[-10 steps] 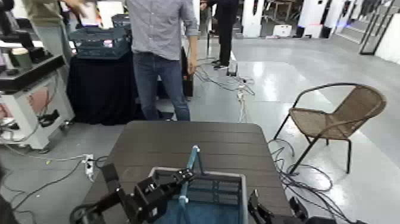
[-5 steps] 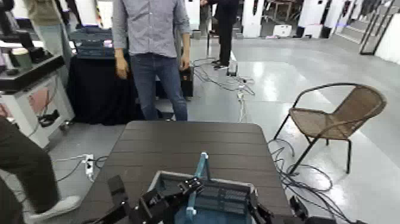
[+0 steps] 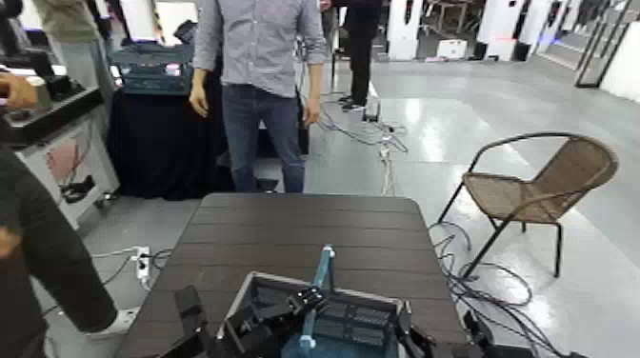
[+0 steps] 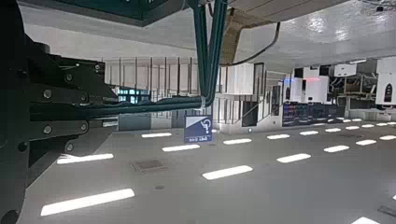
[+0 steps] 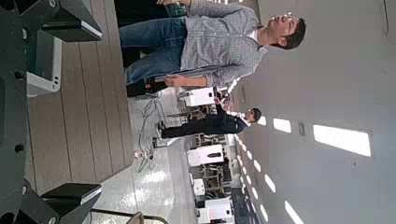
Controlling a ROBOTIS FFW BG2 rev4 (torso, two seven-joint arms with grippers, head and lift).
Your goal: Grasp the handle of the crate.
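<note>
The blue-teal crate (image 3: 357, 319) with a grey rim sits at the near edge of the dark table (image 3: 305, 228), low in the head view. Its thin light-blue handle (image 3: 326, 271) stands upright from the middle. My left gripper (image 3: 303, 307) reaches in from the left and is shut on the handle midway along its top bar. In the left wrist view the handle's teal bars (image 4: 209, 51) run out from between the dark fingers (image 4: 56, 103). My right gripper (image 3: 424, 343) waits open beside the crate's right side. Its fingertips (image 5: 75, 19) are spread wide over the table.
A person (image 3: 252, 86) stands just beyond the table's far edge. Another person (image 3: 38, 248) is close at the left. A wicker chair (image 3: 538, 190) stands to the right. A darker blue crate (image 3: 157, 67) rests on a black-draped stand at the back left. Cables lie on the floor.
The crate and its handle have shifted a little right and toward me, with my left gripper on the handle. A person has stepped in at the left; the person behind the table shifted.
</note>
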